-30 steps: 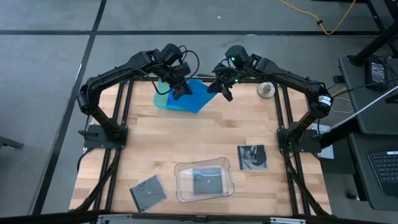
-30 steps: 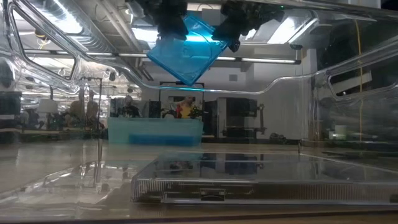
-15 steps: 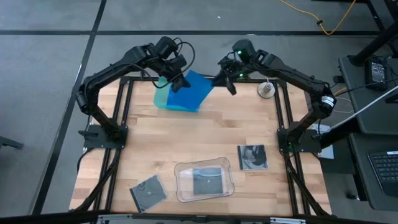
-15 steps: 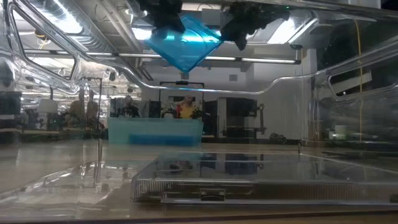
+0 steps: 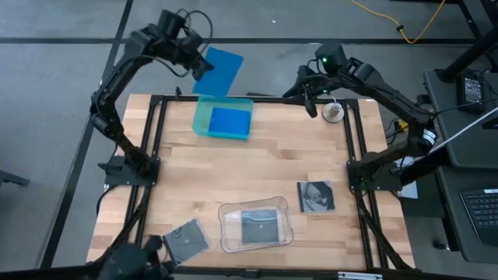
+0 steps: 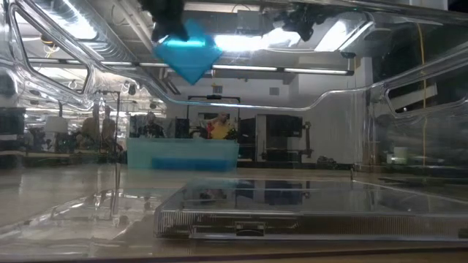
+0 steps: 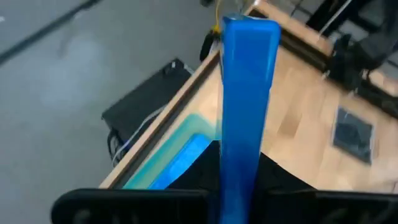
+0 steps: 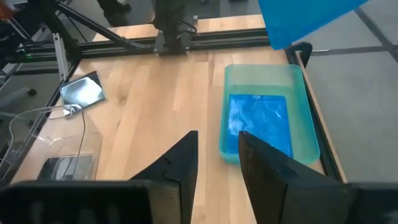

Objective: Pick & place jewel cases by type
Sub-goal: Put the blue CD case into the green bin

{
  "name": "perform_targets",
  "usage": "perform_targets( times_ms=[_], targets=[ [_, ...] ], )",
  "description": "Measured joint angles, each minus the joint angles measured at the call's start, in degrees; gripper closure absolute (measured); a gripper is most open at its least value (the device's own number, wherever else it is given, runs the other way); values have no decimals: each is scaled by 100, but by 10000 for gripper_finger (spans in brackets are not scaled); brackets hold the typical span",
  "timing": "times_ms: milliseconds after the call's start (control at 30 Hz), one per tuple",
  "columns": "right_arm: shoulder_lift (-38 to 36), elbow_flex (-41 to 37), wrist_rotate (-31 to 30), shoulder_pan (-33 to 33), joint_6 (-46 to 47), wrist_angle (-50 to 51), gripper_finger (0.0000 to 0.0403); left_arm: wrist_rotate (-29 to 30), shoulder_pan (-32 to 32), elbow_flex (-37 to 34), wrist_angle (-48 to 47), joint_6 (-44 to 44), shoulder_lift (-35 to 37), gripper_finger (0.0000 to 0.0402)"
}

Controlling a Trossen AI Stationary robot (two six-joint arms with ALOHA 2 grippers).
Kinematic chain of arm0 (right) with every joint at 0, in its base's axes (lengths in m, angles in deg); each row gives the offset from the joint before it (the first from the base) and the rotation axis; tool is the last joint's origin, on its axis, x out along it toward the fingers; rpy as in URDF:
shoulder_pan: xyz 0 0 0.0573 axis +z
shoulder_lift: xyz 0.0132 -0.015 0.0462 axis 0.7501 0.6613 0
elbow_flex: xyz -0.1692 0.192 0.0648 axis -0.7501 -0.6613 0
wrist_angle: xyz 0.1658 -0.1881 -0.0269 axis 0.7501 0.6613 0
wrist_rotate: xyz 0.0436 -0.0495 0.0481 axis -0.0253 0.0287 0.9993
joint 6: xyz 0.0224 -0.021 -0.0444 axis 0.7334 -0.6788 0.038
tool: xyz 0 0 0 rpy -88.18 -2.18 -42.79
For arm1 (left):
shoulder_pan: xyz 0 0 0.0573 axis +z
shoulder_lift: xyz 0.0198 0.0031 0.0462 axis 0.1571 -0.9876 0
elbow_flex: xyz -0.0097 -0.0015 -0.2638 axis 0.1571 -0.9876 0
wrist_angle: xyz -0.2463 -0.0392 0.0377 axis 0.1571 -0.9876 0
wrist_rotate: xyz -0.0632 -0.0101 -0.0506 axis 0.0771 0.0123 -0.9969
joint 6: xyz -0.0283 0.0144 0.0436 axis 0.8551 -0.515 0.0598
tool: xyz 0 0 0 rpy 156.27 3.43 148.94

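We log 1 blue jewel case (image 5: 217, 71) lifted beyond the table's far edge, clamped in the left gripper (image 5: 194, 65). 1 blue case (image 5: 229, 121) lies in the teal tray (image 5: 200, 122). Right gripper (image 5: 309, 99) hovers nearby, fingers parted, empty.

The middle of the table (image 5: 233, 175) is bare wood — wide room between the teal tray (image 5: 201, 123) at the far edge and the clear tray (image 5: 227, 233) near the front. A dark case (image 5: 317, 195) and another (image 5: 186, 238) flank the clear tray. A small round object (image 5: 334, 113) sits by the far right corner. Above the teal tray's far rim the left gripper (image 5: 194, 64) holds a blue case (image 5: 218, 71) — blocking approach there.
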Motion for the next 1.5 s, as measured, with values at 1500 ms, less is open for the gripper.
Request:
perform_targets(
  times_ms=[1500],
  targets=[
    [-17, -4, -780, 280, 721, 453, 283, 313, -1093, 673, -2117, -3537, -3043, 382]
  ],
)
